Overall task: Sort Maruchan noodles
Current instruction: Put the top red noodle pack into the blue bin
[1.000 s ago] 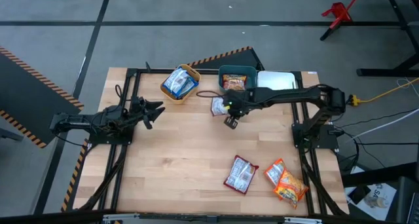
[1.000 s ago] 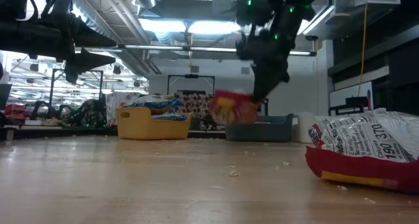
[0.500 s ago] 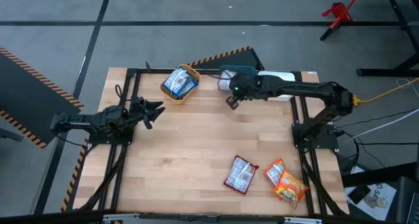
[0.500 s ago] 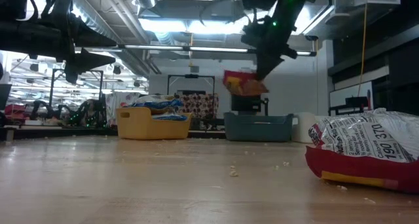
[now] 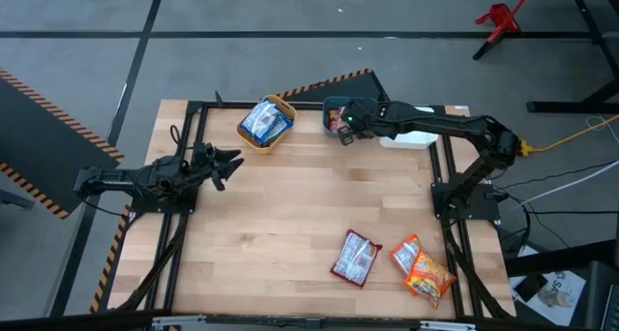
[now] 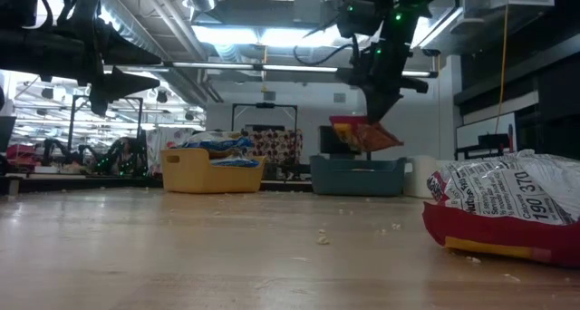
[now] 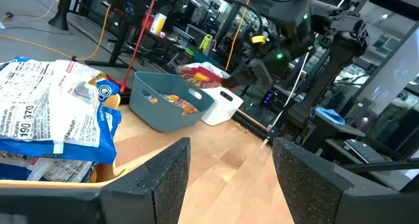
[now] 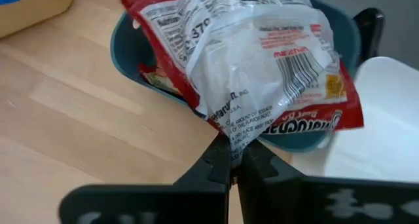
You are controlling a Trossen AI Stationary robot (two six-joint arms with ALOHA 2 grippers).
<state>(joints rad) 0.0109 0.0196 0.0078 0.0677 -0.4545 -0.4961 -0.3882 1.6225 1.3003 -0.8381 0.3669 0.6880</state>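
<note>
Fingers of the right gripper (image 8: 236, 160) pinched a red noodle packet (image 8: 252, 67) right above the teal bin (image 8: 127, 50).

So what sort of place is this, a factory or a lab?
Probably a robotics lab or workshop: a wooden table carries two arms, hazard-striped tape marks the concrete floor, and equipment racks crowd the room behind.

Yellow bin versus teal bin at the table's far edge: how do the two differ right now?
The yellow plastic bin holds blue-and-white noodle packets; the rectangular teal plastic bin holds red and orange ones. The right gripper, shut on a dark red crinkly noodle packet, hangs over the teal bin; nothing hangs over the yellow bin. Both stand upright on the wooden table.
</note>
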